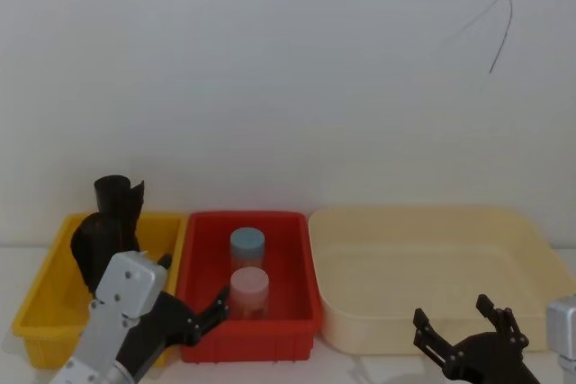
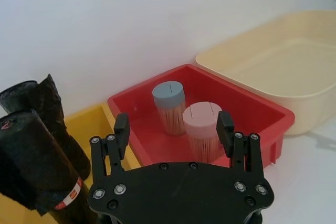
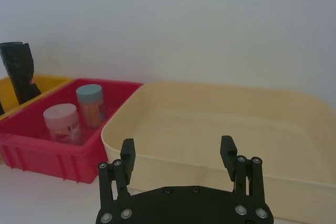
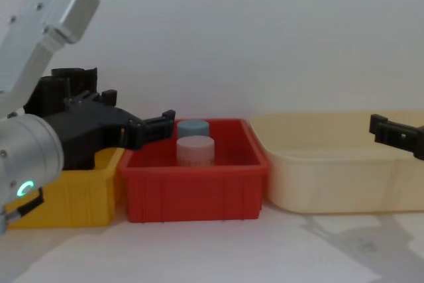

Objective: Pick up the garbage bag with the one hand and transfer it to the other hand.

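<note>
**Head view:** the left gripper (image 1: 193, 281) hangs over the near rims of the yellow bin (image 1: 36, 317) and the red bin (image 1: 292, 321), fingers spread wide and gripping nothing. Black plastic rolls (image 1: 106, 236) stand at the yellow bin's far end; which one carries a label cannot be told here. The right gripper (image 1: 453, 310), also spread and unladen, sits low at the near right before the cream tub (image 1: 360, 334).

**Left wrist view:** the garbage bag (image 2: 37, 150) stands in the yellow bin, left of the gripper and apart from it. A red-and-white label band (image 2: 68, 199) wraps it near one end, its print too small to read. A second black roll (image 2: 37, 95) stands just behind. In the red bin, a blue-lidded jar (image 2: 169, 103) and a pink-lidded jar (image 2: 202, 124) stand close together.

**Right wrist view:** the right gripper's spread fingers face the cream tub's near wall.

**Chest view:** a green light (image 4: 25, 188) glows on the left wrist.
</note>
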